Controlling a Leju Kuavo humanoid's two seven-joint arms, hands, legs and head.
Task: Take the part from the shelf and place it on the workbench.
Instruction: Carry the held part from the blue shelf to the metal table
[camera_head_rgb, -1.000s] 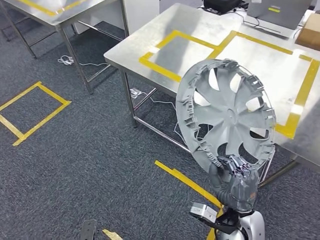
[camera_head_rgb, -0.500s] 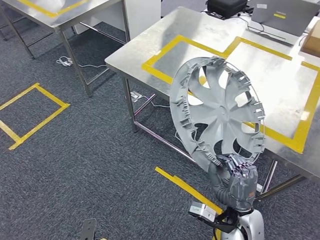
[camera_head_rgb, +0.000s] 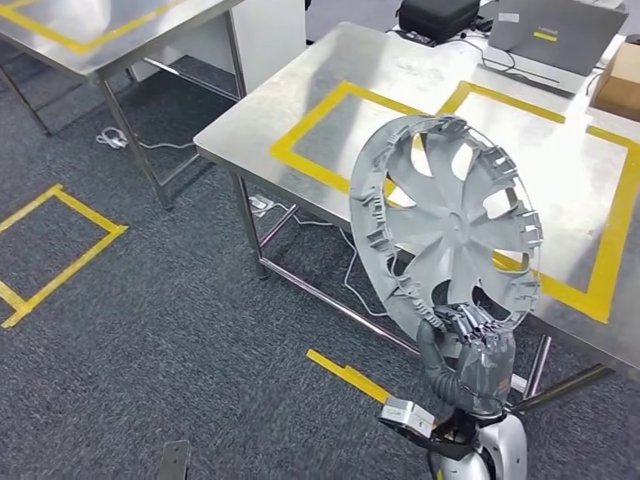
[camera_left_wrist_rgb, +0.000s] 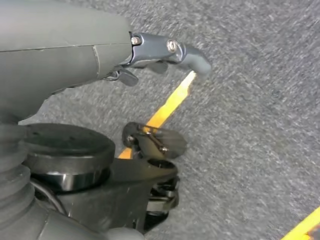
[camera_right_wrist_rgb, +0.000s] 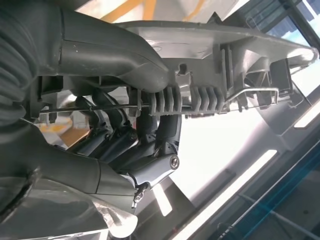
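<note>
The part is a grey plastic hubcap (camera_head_rgb: 445, 220) with curved spokes and a wire ring round its rim. My right hand (camera_head_rgb: 472, 355) grips its lower rim and holds it upright, in front of the near edge of the steel workbench (camera_head_rgb: 355, 55). Yellow tape marks rectangles on the bench top. Close up in the right wrist view, the dark fingers (camera_right_wrist_rgb: 124, 135) curl round the hubcap's clipped rim (camera_right_wrist_rgb: 211, 65). My left hand (camera_left_wrist_rgb: 124, 50) hangs over grey carpet with its fingers stretched out and nothing in it.
On the far side of the workbench lie a laptop (camera_head_rgb: 555, 30), a black bag (camera_head_rgb: 438, 15) and a cardboard box (camera_head_rgb: 619, 70). A second steel table (camera_head_rgb: 113, 30) stands at the upper left. Yellow tape (camera_head_rgb: 60, 250) marks the carpet, and cables (camera_head_rgb: 264, 205) lie under the bench.
The whole picture has shifted, so the camera has moved; the workbench sits a little further left and lower in view. My right hand keeps its grip on the upright hubcap.
</note>
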